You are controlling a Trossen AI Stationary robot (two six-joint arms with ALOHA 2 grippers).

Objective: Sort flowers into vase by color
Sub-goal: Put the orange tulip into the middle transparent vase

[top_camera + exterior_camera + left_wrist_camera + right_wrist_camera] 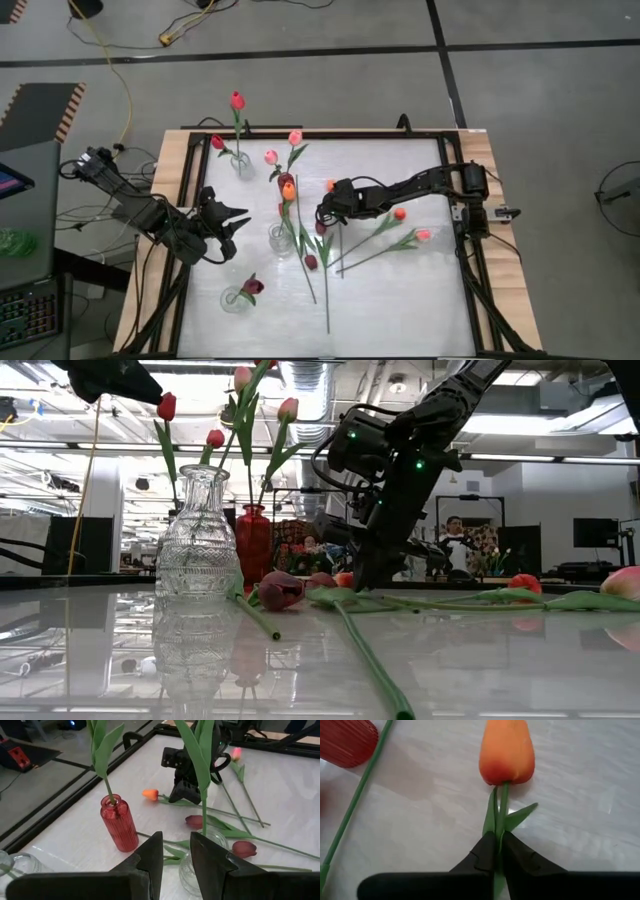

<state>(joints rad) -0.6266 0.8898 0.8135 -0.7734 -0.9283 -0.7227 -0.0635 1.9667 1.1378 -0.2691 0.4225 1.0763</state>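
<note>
My right gripper [325, 211] reaches down at the table's middle and is shut on an orange tulip [506, 751], whose head [330, 185] lies toward the far edge. My left gripper [228, 220] is open, hovering left of a clear vase [280, 238] that holds an orange tulip. A red vase [119, 822] holds pink tulips. A far clear vase [240, 162] holds red ones, and a near clear vase [237, 297] holds a maroon one. Loose maroon [310, 262], orange [400, 213] and pink [423, 235] tulips lie flat on the table. My right gripper pinches the orange tulip's stem [500, 827] between its two fingertips, a short way below the head, where small leaves [517, 816] branch off. The fingers come from above, pointing down, and lie along the stem. The head [506, 751] rests on the table.
The four vases stand spread out from far to near, left of centre. Long green stems [325, 290] cross the middle toward the near edge. A black frame [470, 290] rims the table. People and equipment show in the room beyond [455, 535]. Open tabletop lies near right [410, 300].
</note>
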